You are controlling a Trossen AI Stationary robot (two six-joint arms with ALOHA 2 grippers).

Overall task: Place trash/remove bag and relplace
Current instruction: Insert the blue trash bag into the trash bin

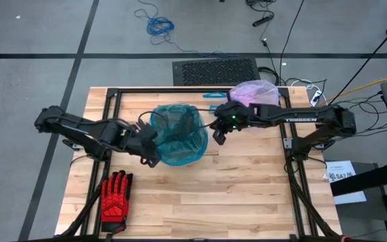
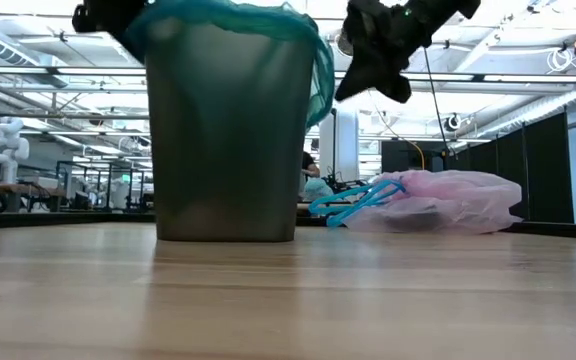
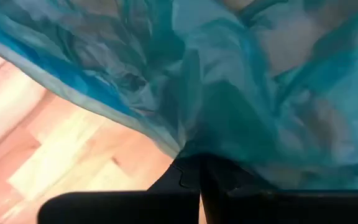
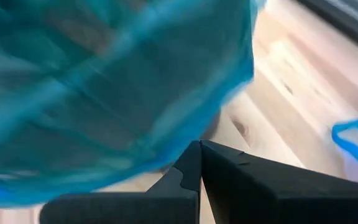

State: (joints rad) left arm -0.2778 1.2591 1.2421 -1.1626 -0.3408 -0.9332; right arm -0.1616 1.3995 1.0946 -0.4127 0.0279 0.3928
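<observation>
A grey bin (image 2: 226, 140) stands mid-table, lined with a teal-blue bag (image 1: 180, 131) whose rim folds over the bin's top edge. The bag (image 1: 255, 93), pale pink and crinkled, lies on the table at the far right (image 2: 438, 200). The trash is out of view. My left gripper (image 1: 152, 142) is shut at the bin's left rim. My right gripper (image 1: 215, 131) is shut just off the bin's right rim, above the table (image 2: 368, 80). My left gripper pinches a fold of the teal-blue bag's overhanging skirt (image 3: 188, 146) between its two fingertips, slanting down from the table's left; the film gathers into creases at the tips. My right gripper (image 4: 199, 152) has the teal film's lower edge right at its tips; I cannot tell whether it touches.
A red-and-black glove (image 1: 116, 195) lies near the table's front left. Teal-blue strips (image 2: 353, 205) lie beside the pink bag. The table's black frame rails (image 1: 287, 144) run along both sides. Bare wood lies in front of the bin.
</observation>
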